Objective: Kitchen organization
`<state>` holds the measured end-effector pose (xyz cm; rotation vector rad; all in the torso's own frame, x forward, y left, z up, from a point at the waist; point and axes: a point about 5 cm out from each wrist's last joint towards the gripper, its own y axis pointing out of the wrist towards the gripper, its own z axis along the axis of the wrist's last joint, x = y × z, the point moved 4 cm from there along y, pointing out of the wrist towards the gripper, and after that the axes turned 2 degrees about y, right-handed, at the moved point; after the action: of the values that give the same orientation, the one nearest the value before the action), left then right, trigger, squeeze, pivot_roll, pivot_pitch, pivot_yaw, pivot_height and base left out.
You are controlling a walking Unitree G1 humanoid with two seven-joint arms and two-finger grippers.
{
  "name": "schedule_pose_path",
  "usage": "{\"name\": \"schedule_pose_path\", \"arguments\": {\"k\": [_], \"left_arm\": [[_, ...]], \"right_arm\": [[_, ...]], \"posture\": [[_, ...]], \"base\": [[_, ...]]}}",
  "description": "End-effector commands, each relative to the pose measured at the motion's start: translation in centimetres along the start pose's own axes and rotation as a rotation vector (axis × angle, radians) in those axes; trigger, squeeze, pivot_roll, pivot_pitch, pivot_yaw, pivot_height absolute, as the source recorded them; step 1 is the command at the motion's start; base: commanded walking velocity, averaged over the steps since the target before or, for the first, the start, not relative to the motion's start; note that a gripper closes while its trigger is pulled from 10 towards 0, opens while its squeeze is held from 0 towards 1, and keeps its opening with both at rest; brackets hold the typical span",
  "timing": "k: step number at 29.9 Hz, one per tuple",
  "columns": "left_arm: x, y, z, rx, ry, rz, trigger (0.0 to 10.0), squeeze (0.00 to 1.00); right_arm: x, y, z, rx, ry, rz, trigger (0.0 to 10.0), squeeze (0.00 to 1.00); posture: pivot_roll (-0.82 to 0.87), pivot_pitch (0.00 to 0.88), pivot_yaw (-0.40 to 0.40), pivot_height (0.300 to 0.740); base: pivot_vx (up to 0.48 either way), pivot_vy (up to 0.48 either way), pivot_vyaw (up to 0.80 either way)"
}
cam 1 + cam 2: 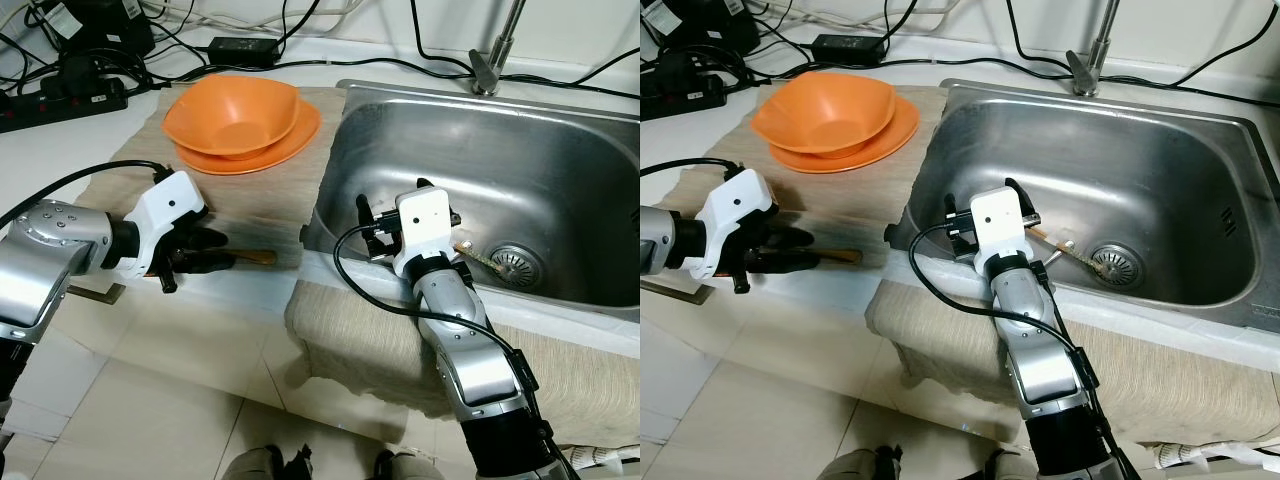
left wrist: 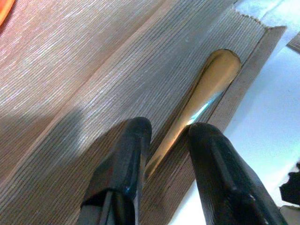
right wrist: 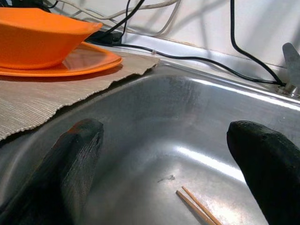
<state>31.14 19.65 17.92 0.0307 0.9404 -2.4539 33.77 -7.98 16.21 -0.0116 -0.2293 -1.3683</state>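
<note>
Left end effector (image 2: 164, 140) narrow, fingers straddling golden spoon (image 2: 201, 93) lying flat on mat (image 1: 250, 205); spoon's long axis runs toward sink (image 1: 520, 150). Right end effector (image 3: 164, 154) wide, over sink; chopsticks (image 3: 197, 206) inside.

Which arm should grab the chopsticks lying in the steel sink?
Right. The right gripper is open over the stainless steel sink near the wooden chopsticks; the left gripper straddles a golden spoon on the mat.
</note>
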Motion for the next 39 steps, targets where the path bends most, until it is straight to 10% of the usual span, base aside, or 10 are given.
{"name": "schedule_pose_path", "arguments": {"k": [1,39], "left_arm": [[1.5,1.1,-1.9,-0.075,-0.022,-0.073,0.0,0.00],[-4.8,-4.4,7.8,0.137,0.189,0.237,0.0,0.00]], "right_arm": [[-0.1,0.0,-0.5,-0.023,0.007,-0.002,10.0,0.00],[-0.9,0.1,-0.7,-0.042,0.079,0.046,10.0,0.00]], "posture": [[0.09,0.117,0.047,0.740],[0.08,0.118,0.059,0.740]], "base": [[0.000,0.000,0.00],[0.000,0.000,0.00]]}}
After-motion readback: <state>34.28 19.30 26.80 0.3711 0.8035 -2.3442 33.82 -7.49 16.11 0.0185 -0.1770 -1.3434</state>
